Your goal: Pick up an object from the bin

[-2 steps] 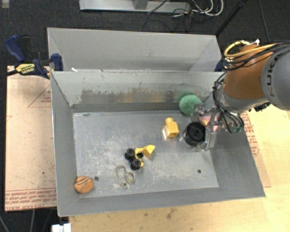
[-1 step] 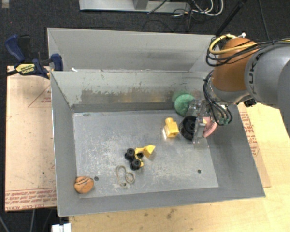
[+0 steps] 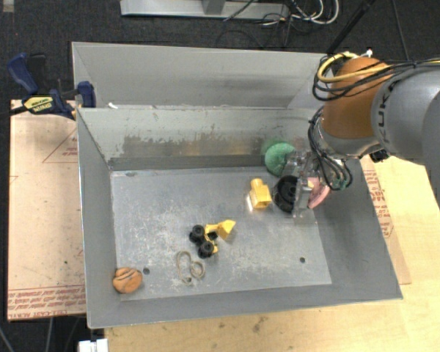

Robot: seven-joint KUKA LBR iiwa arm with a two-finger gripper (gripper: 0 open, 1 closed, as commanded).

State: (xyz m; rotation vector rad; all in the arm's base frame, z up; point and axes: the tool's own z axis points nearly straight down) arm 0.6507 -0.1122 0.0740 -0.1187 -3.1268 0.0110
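At the right side of the bin (image 3: 169, 196), near the far wall, the jaws stand against a black rounded lump (image 3: 284, 194); I cannot tell whether they are open or closed. The lump looks slightly longer from far wall to near, with no clear pointing end. A yellow block (image 3: 259, 194) just beside it and a green ball (image 3: 279, 156) just behind could get nudged or pinched along with it, spoiling the grip.
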